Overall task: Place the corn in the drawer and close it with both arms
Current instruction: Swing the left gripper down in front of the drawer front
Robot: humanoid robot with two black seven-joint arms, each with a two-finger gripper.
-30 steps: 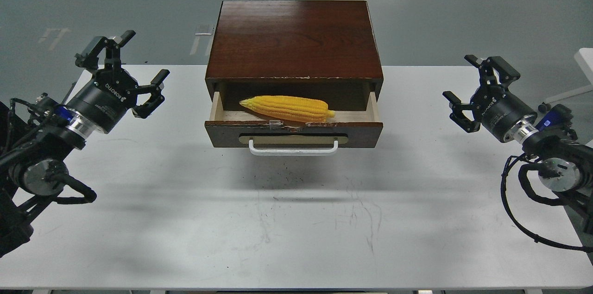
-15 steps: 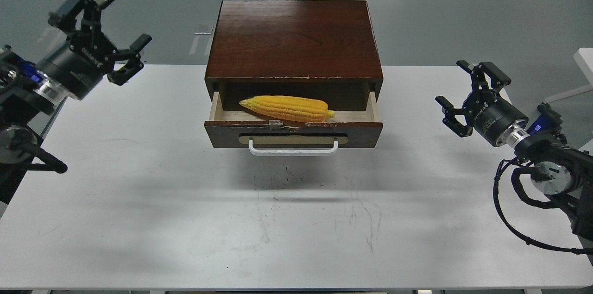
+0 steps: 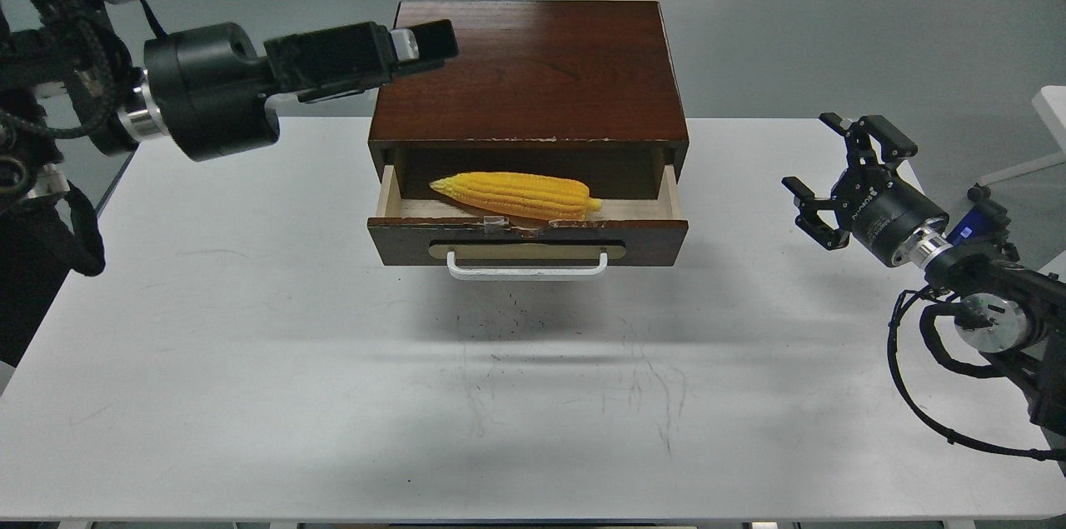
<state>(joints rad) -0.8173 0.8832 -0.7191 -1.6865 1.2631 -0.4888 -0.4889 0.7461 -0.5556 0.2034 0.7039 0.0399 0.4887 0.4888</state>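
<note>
The corn [image 3: 516, 194] lies lengthwise inside the drawer [image 3: 529, 242], which stands pulled partly out of the dark brown cabinet [image 3: 530, 71]; its white bar handle [image 3: 527, 267] faces me. My left gripper [image 3: 425, 43] is raised at the cabinet's back left corner, turned side-on and pointing right, so its fingers overlap and I cannot tell them apart. It holds nothing that I can see. My right gripper [image 3: 820, 167] is open and empty, hovering above the table to the right of the drawer, well apart from it.
The cabinet stands at the back middle of the white table [image 3: 533, 396]. My right arm's loose black cable [image 3: 916, 396] hangs near the table's right edge. Grey floor lies beyond the table.
My left arm has swung up and to the right, from the table's left side to the cabinet's back left corner, and turned side-on. My right gripper has barely moved. Corn and drawer are unmoved.
</note>
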